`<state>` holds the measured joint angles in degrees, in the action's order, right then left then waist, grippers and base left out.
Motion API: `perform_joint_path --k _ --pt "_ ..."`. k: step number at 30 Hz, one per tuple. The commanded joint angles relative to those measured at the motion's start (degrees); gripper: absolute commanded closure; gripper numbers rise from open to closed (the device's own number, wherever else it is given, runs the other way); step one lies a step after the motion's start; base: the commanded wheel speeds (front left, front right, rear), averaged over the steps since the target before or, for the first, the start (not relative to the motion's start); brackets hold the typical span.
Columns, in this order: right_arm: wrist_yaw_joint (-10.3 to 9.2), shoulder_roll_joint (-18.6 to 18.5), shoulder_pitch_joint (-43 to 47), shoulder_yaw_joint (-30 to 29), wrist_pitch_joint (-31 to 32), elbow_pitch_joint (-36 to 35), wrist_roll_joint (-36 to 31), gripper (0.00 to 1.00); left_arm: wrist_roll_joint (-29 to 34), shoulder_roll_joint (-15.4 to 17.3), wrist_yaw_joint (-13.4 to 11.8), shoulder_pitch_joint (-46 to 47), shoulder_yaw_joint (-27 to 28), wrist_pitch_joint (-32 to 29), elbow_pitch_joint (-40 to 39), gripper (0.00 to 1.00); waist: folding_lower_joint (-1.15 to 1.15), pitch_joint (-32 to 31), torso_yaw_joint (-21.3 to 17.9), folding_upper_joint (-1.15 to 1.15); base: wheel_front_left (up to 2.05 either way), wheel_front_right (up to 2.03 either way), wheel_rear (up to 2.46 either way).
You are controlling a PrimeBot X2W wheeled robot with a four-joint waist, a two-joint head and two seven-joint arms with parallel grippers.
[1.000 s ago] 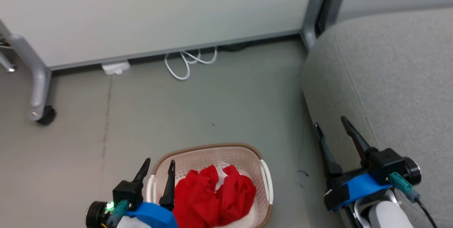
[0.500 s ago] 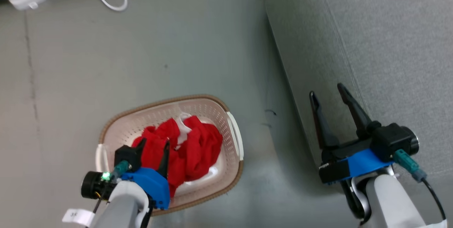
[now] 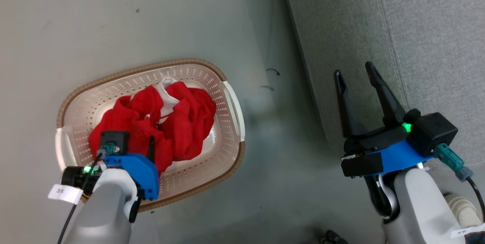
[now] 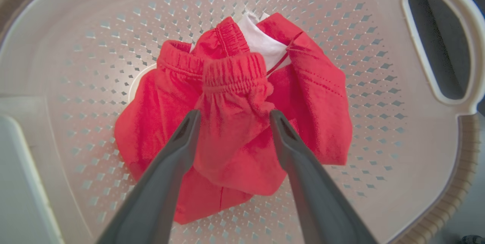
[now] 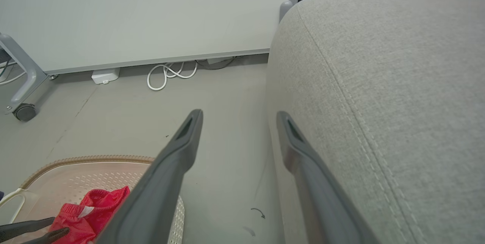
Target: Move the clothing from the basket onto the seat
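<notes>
The cream basket with its brown rim stands on the grey floor at the left. In it lies the clothing, a crumpled bright red heap with a bit of white showing. My left gripper is down inside the basket and open. In the left wrist view its fingertips straddle a gathered fold of the clothing, close against the fabric. My right gripper hangs open and holds nothing, beside the front edge of the grey seat. The right wrist view has the seat on its right, with the basket and clothing low on its left.
A pale partition panel on a castor stands beyond the floor, with a coiled white cable and a white adapter at its foot. A pale shoe shows at the lower right. Bare floor separates basket and seat.
The head camera has tilted down, so the whole picture shifted. My left gripper has gone down into the basket onto the red clothing. The right gripper stays open beside the seat.
</notes>
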<state>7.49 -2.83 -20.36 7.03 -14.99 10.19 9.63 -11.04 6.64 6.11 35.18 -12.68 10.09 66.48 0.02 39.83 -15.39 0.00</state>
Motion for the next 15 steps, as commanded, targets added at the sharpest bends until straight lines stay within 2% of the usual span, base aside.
perform_joint_path --k 1,12,13,14,15 --pt "0.01 -0.1 -0.8 0.2 -0.3 -0.3 0.4 0.0 0.1 0.6 -0.4 1.7 0.0 -0.3 0.6 0.0 -0.02 1.7 -1.1 0.0 0.0 0.0 0.0" --pt "0.01 -0.1 -1.2 0.7 -0.2 -1.1 2.5 0.0 -0.9 1.8 -2.7 6.1 0.2 -2.0 4.7 0.0 -0.02 5.4 -2.9 0.0 0.0 0.0 0.0" --pt "0.02 -0.1 -1.2 0.8 -0.3 -1.1 2.6 0.0 -1.0 1.9 -2.8 6.3 0.2 -2.3 4.9 0.06 -0.02 5.4 -2.9 0.0 0.0 0.0 0.0" --pt "0.02 -0.1 -1.3 0.8 -0.3 -1.1 2.6 0.0 -1.0 1.9 -2.9 6.5 0.0 -2.3 5.0 0.6 -0.02 5.4 -3.0 0.0 0.0 0.0 0.0" --pt "0.02 -0.1 -1.3 0.7 -0.3 -1.1 2.6 0.0 -1.0 1.7 -3.0 6.6 -0.1 -2.4 5.2 1.0 -0.02 5.3 -2.9 0.0 0.0 0.0 0.0"
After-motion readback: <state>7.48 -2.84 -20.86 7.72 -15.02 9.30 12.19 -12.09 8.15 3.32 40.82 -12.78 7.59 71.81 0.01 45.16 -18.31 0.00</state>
